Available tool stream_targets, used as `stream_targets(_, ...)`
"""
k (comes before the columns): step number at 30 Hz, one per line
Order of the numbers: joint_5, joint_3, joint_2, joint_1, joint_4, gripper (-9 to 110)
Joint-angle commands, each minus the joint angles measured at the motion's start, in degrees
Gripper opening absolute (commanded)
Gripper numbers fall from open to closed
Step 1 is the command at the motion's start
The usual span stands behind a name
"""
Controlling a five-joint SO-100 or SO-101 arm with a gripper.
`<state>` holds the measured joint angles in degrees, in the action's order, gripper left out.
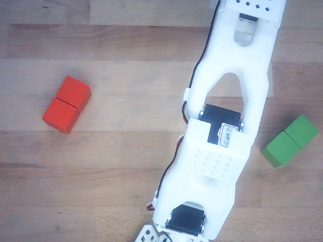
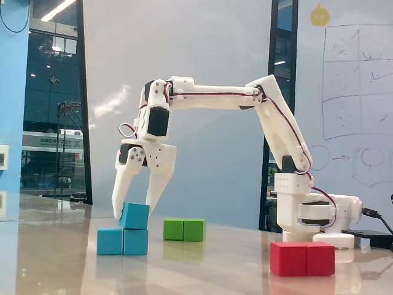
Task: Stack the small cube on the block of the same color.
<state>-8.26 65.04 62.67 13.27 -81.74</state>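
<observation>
In the fixed view the small light-blue cube (image 2: 135,216) rests slightly tilted on the right half of the light-blue two-segment block (image 2: 122,241). My gripper (image 2: 134,211) points down over it. Its fingers stand close on either side of the cube's upper part, at the cube's width, and appear shut on it. In the other view the white arm (image 1: 227,126) covers the gripper, the cube and the blue block, so none of them show there.
A red two-segment block (image 2: 303,258) (image 1: 66,104) lies near the front right in the fixed view. A green two-segment block (image 2: 184,230) (image 1: 290,140) lies behind the blue one. The arm's base (image 2: 307,212) stands at the right on the wooden table.
</observation>
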Motion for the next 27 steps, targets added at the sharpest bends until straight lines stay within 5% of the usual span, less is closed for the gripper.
stream_targets(1, -0.35, -5.63, 1.58, 0.35, 0.44, 11)
stream_targets(14, -0.44, -5.19, 1.41, 0.35, 0.35, 36)
stream_targets(27, -1.05, -5.19, 3.43, 10.55, 0.35, 37)
